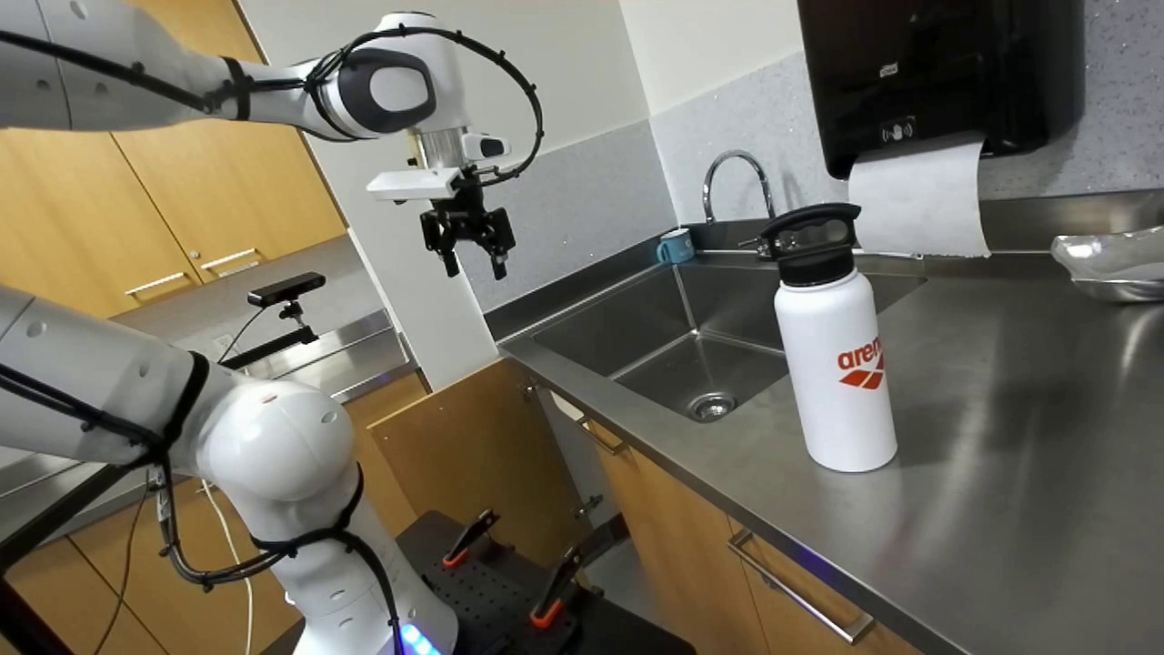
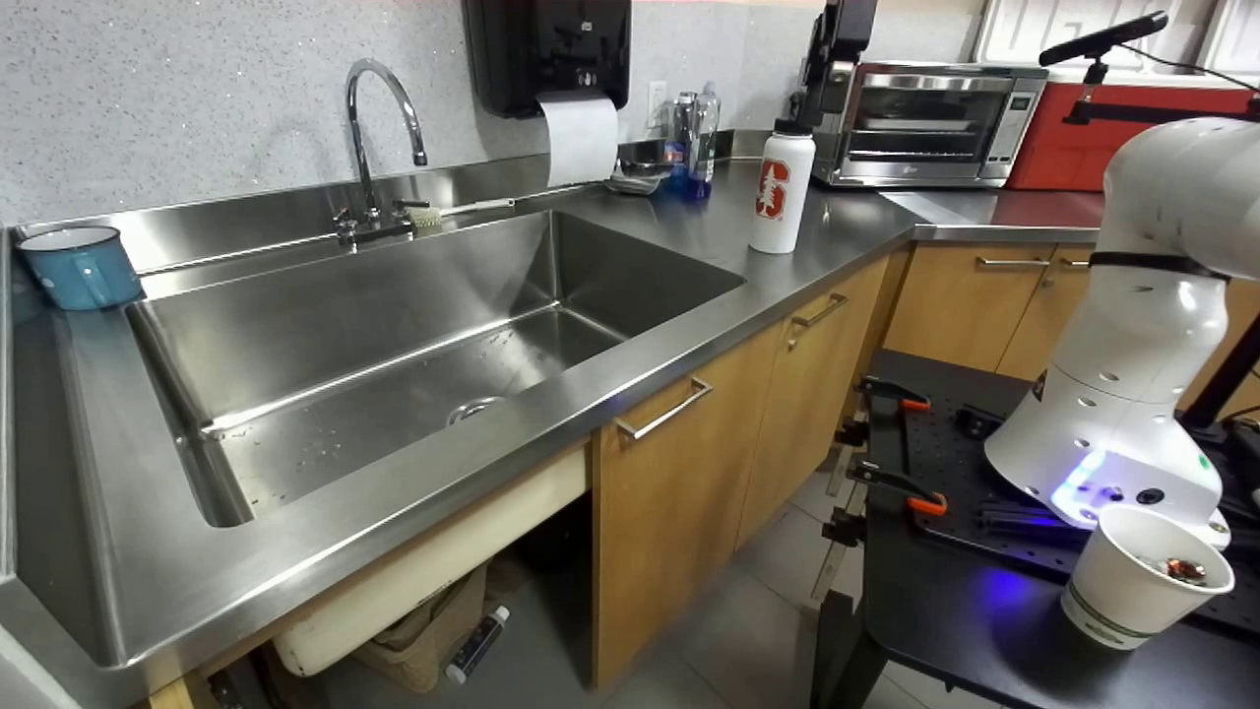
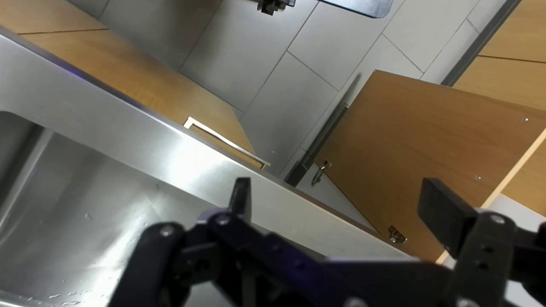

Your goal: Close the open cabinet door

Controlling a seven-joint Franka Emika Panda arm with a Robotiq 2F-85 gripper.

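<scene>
The open cabinet door is a flat honey-brown panel. It stands swung out from under the counter's sink end, inner face and hinges showing, in an exterior view (image 1: 482,446) and in the wrist view (image 3: 418,140). It is out of sight in the exterior view that shows the open space under the sink (image 2: 551,551). My gripper (image 1: 475,266) hangs fingers down in the air, well above the door and near the counter's corner. In the wrist view its two fingers (image 3: 335,187) are spread wide with nothing between them. It touches nothing.
The steel counter edge (image 3: 315,213) and sink (image 1: 655,355) lie below the gripper. A white bottle (image 1: 837,373), a blue mug (image 2: 84,268) and a faucet (image 1: 737,164) stand on the counter. The black base table (image 1: 627,628) with clamps stands near the door. Closed fronts have bar handles (image 2: 664,409).
</scene>
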